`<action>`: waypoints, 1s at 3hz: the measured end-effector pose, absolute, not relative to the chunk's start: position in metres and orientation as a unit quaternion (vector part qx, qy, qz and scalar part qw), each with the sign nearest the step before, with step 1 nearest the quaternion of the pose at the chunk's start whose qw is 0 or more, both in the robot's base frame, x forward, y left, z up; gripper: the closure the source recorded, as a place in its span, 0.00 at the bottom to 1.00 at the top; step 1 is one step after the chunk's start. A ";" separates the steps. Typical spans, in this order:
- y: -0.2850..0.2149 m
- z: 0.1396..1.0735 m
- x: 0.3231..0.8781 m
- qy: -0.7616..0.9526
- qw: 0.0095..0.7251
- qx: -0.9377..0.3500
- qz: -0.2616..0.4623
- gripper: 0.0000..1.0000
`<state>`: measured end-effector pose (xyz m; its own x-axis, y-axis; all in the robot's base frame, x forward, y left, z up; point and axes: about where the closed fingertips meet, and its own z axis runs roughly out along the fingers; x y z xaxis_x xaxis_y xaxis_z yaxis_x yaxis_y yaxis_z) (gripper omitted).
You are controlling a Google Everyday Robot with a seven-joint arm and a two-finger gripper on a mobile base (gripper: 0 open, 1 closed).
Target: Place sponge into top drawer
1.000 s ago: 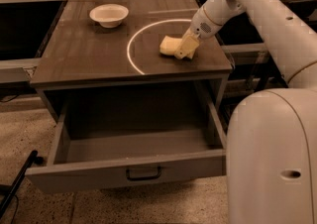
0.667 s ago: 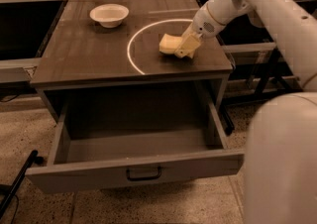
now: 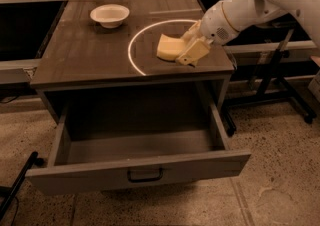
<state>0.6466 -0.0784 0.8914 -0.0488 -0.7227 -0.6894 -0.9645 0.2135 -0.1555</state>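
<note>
The pale yellow sponge [image 3: 169,48] is at the right part of the dark cabinet top [image 3: 85,55], just above its front edge. My gripper [image 3: 186,52] comes in from the right on the white arm and is shut on the sponge, its cream fingers [image 3: 194,51] pinching the sponge's right end. The sponge looks slightly lifted and tilted. The top drawer [image 3: 140,172] is pulled wide open below, with its dark handle [image 3: 145,175] at the centre of the front panel. The drawer's inside is empty.
A white bowl [image 3: 109,15] sits at the back left of the cabinet top. A white ring [image 3: 134,45] is marked on the top. A black metal stand [image 3: 272,77] is on the right; speckled floor lies in front.
The gripper and sponge have come slightly forward toward the front edge of the top. The large white robot body at the lower right has left the view.
</note>
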 end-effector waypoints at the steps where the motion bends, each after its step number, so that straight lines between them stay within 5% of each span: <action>1: -0.076 0.888 0.644 0.701 0.335 -0.603 0.182 1.00; 3: -0.071 0.870 0.626 0.702 0.320 -0.607 0.189 1.00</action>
<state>0.6256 -0.0706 0.8704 -0.0574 -0.7324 -0.6785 -0.9738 0.1907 -0.1235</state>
